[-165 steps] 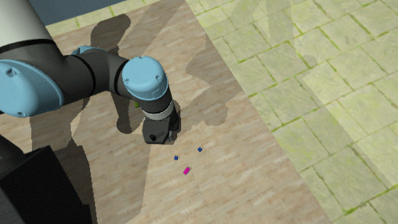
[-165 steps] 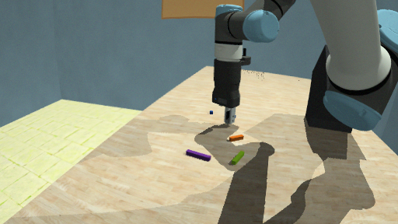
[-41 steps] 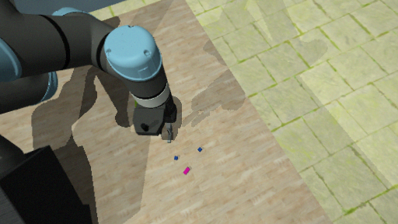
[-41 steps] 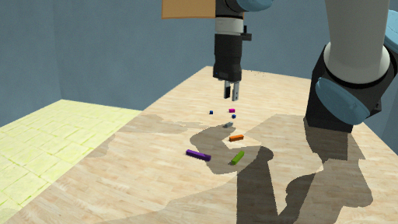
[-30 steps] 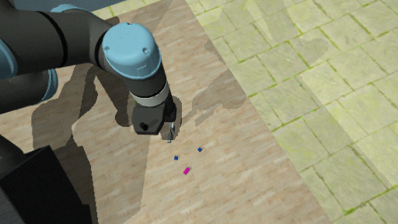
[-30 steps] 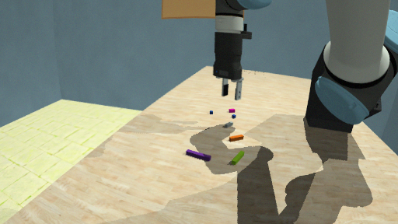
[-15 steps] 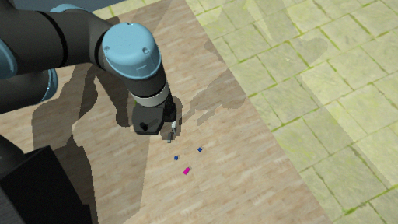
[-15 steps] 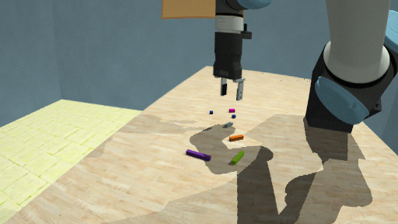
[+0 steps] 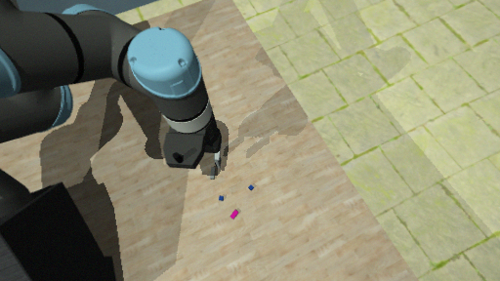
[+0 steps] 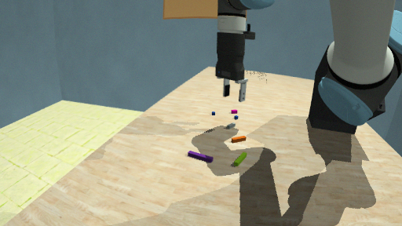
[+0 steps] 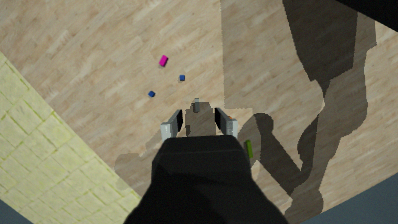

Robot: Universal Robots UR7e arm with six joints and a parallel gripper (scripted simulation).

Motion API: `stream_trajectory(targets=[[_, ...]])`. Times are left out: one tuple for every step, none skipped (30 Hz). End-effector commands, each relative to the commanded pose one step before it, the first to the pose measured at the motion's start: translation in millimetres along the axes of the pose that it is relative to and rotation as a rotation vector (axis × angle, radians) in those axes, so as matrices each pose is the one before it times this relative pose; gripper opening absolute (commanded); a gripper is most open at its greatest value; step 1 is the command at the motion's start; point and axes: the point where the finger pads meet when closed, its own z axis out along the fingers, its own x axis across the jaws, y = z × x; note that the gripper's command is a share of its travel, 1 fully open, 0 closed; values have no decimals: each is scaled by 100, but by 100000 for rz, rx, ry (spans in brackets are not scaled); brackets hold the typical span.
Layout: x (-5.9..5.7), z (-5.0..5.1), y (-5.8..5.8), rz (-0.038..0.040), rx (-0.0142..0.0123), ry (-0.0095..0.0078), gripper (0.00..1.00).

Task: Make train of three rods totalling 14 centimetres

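Seven rods lie apart on the wooden table, unjoined, and the grey rod serves as the landmark, seen from the exterior camera. Nearest that camera, the lime rod lies in shadow, in front of the grey rod and slightly to its right, at a slant. The purple rod lies in front of the grey rod and to its left, turned a different way from the lime one. Between the lime rod and the grey rod, the orange rod lies flat, nearer to the grey one. Just past the grey rod sits one blue rod; farther off and to its left is the second blue rod. The magenta rod lies beyond the grey rod, past the nearer blue one. Over this part of the table the arm reaches out, its wrist hanging nearly upright. The gripper points down from it, well above the table and close over the grey rod's spot, its two fingers spread wide with nothing between them.

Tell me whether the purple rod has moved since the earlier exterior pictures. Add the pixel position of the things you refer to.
No; the purple rod (image 10: 200, 156) lies in the same place, left of the lime rod (image 10: 240, 158).
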Motion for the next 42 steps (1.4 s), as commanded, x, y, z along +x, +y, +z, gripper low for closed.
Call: stream_trajectory(targets=[[170,-42,116,3187,7,-112,100],[70,-1,37,1061,1,-1,100],[77,-1,40,1157,1,-1,100],[84,-1,43,1255,1,-1,100],[91,-1,45,1355,1,-1,100],[99,-1,48,1456,1,-1,100],[107,-1,50,1558,1,-1,100],[115,-1,52,1662,1,-1,100],[123,0,54,1765,1,-1,100],[131,0,55,1869,1,-1,100],[139,0,57,1974,2,-2,100],[148,0,57,2078,2,-2,100],[157,1,58,2182,2,-2,100],[166,1,58,2285,2,-2,100],[0,0,0,0,0,0,100],[0,0,0,0,0,0,100],[174,1,57,2388,2,-2,100],[183,2,57,2489,2,-2,100],[192,2,55,2589,1,-2,100],[201,3,53,2689,1,-2,100],[210,3,51,2786,1,-2,100],[218,4,48,2882,1,-2,100],[227,5,45,2976,1,-2,100],[235,5,41,3068,1,-2,100],[235,6,35,3056,1,-2,100],[196,5,24,2541,1,-2,100],[206,6,21,2658,1,-2,100],[211,7,18,2722,1,-2,100],[210,7,13,2711,1,-2,100],[209,7,9,2695,1,-2,100],[209,8,4,2693,0,-2,100],[0,0,0,0,0,0,100],[0,0,0,0,0,0,100],[281,11,0,3617,1,-2,100],[286,12,-8,3688,0,-2,100],[290,13,-16,3756,0,-2,100],[213,10,-18,2776,0,-2,100],[185,9,-20,2416,0,-1,100],[205,11,-26,2693,0,-1,100],[209,12,-31,2752,0,-1,100],[204,12,-35,2712,0,-1,100],[201,12,-38,2690,0,-1,100]])
